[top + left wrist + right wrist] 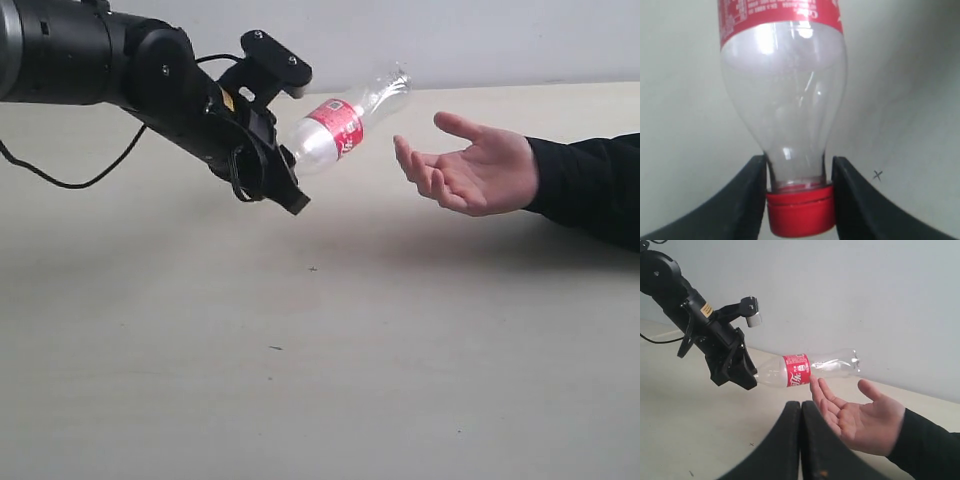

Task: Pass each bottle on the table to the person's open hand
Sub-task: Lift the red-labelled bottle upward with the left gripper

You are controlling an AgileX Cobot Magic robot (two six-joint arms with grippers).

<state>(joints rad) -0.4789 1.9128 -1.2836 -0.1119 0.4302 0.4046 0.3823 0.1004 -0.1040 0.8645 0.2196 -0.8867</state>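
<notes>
— Starting with the biggest thing, what do you see?
— Pale tabletop. The black left arm reaches in from 10 o'clock.
— And the person?
— An open hand, palm up, off the tabletop, at 3 o'clock from the bottle.
— The bottle itself?
— Clear bottle with a red label, held in the air, its base tilted towards 2 o'clock, near the fingertips.
— Grippers?
— Left gripper clamps the neck just beside the red cap. Right gripper is pressed closed, holding nothing.
</notes>
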